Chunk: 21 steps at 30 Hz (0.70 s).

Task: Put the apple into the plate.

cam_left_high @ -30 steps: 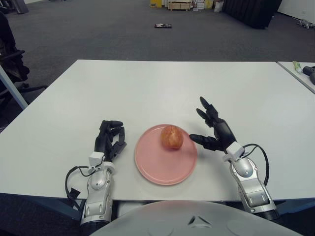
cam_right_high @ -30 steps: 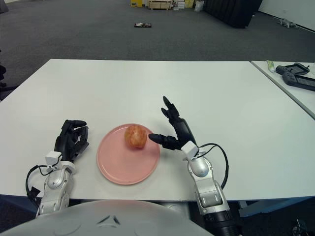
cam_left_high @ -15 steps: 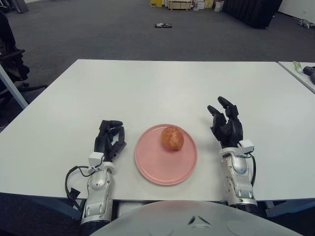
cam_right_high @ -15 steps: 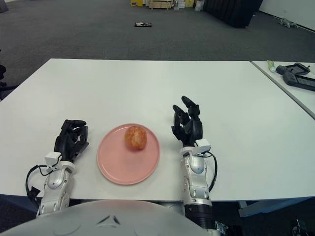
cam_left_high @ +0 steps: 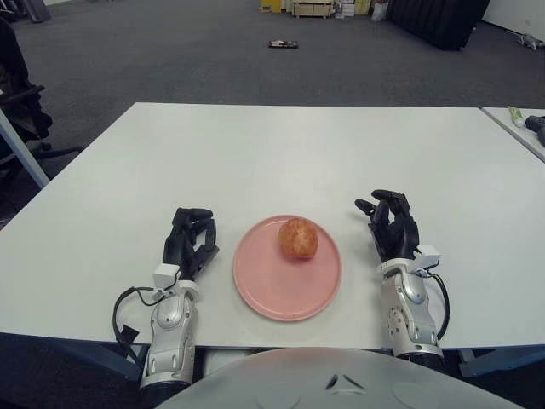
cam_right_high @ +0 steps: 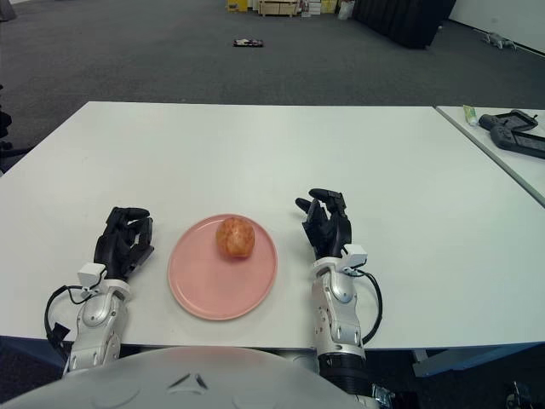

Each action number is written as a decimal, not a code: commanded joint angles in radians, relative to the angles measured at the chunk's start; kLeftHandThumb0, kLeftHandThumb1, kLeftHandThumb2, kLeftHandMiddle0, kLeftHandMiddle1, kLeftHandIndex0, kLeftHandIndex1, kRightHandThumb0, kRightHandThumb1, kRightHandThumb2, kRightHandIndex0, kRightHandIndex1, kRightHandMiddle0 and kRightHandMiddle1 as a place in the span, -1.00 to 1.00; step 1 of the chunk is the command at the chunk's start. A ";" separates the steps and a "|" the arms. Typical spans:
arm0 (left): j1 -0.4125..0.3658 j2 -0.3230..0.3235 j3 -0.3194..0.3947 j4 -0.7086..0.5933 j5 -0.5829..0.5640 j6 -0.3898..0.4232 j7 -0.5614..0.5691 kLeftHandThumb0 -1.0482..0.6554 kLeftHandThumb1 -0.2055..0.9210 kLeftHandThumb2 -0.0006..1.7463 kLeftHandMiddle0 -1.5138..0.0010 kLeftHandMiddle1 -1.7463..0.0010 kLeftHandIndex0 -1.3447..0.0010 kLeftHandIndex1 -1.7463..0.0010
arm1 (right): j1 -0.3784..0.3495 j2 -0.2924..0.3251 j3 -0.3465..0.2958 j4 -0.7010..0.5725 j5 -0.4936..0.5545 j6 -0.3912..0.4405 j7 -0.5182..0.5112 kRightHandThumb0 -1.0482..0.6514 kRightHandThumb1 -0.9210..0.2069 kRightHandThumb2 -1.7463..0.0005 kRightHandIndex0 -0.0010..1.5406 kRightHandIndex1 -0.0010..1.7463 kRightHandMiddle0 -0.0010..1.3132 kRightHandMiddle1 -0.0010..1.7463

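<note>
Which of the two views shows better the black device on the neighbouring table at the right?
The right eye view: there the black device lies nearly whole on the neighbouring table, beside a green tube. In the left eye view, the picture edge cuts it, so only one end shows.

Apple (cam_left_high: 298,238) on plate (cam_left_high: 272,295) — untouched

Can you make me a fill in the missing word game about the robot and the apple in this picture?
1. The apple sits on a plate whose colour is ____.
2. The table under the plate is ____ in colour.
3. The right hand holds ____.
4. The left hand shows on the plate's ____ side.

Missing words: pink; white; nothing; left
</note>
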 commanded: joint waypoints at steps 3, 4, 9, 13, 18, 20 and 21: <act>0.005 0.004 -0.003 0.011 0.006 0.045 0.001 -0.19 0.83 -0.24 0.28 -0.57 0.63 -1.00 | -0.025 0.034 -0.012 0.020 0.011 0.005 0.000 -0.20 -0.69 0.12 -0.25 0.47 -0.55 1.00; 0.005 0.005 -0.003 0.009 0.006 0.047 0.000 -0.19 0.84 -0.25 0.29 -0.58 0.63 -1.00 | -0.026 0.034 -0.012 0.023 0.010 0.006 -0.001 -0.20 -0.68 0.11 -0.24 0.48 -0.54 1.00; 0.006 0.005 -0.005 0.001 0.003 0.057 -0.002 -0.19 0.86 -0.27 0.31 -0.58 0.64 -1.00 | -0.026 0.033 -0.011 0.023 0.024 0.038 0.005 -0.21 -0.61 0.05 -0.23 0.52 -0.50 1.00; 0.005 0.005 -0.004 0.001 0.001 0.061 -0.002 -0.19 0.89 -0.30 0.32 -0.62 0.66 -1.00 | -0.022 0.026 -0.011 -0.007 0.066 0.131 0.013 -0.22 -0.58 0.02 -0.21 0.54 -0.49 1.00; 0.006 0.004 -0.002 -0.007 -0.007 0.074 -0.006 -0.19 0.90 -0.31 0.33 -0.64 0.66 -1.00 | -0.012 0.001 -0.012 -0.068 0.118 0.289 0.022 -0.22 -0.56 0.01 -0.22 0.54 -0.48 1.00; 0.007 0.004 -0.002 -0.008 -0.011 0.074 -0.008 -0.19 0.91 -0.31 0.34 -0.64 0.66 -1.00 | -0.007 -0.005 -0.015 -0.096 0.133 0.344 0.025 -0.22 -0.55 0.00 -0.24 0.54 -0.47 1.00; 0.008 0.004 -0.002 -0.009 -0.012 0.074 -0.009 -0.19 0.91 -0.31 0.34 -0.64 0.66 -1.00 | -0.005 -0.006 -0.016 -0.107 0.137 0.364 0.025 -0.22 -0.55 0.00 -0.25 0.54 -0.47 1.00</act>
